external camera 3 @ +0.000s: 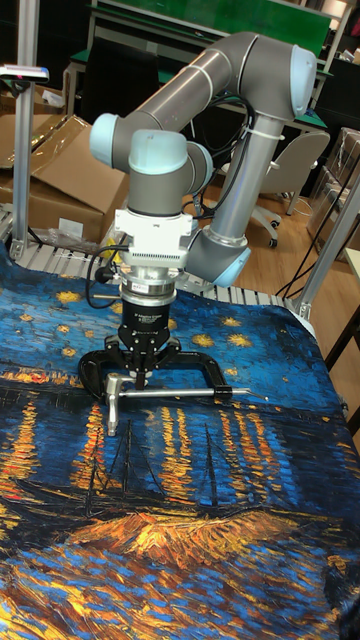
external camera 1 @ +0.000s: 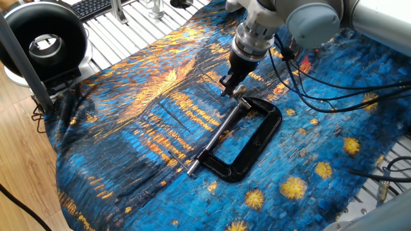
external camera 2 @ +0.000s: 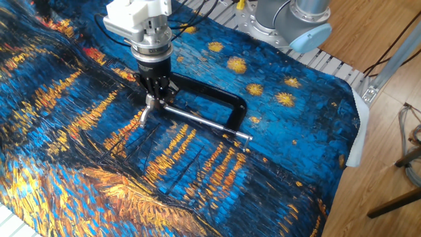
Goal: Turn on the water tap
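The gripper (external camera 2: pixel 153 96) points straight down, jaws nearly closed around the screw just beside the water tap (external camera 2: pixel 144 116); whether they pinch it I cannot tell. The screw's long axis runs from there toward the lower right of that frame

Bright, even indoor light, all three views sharp. Soft short shadows under the clamp (external camera 1: pixel 247 138) on the cloth (external camera 1: pixel 128 128). Small glare on the screw (external camera 2: pixel 197 120) and the arm (external camera 3: pixel 215 65). Background of the tall view slightly darker, no motion blur.
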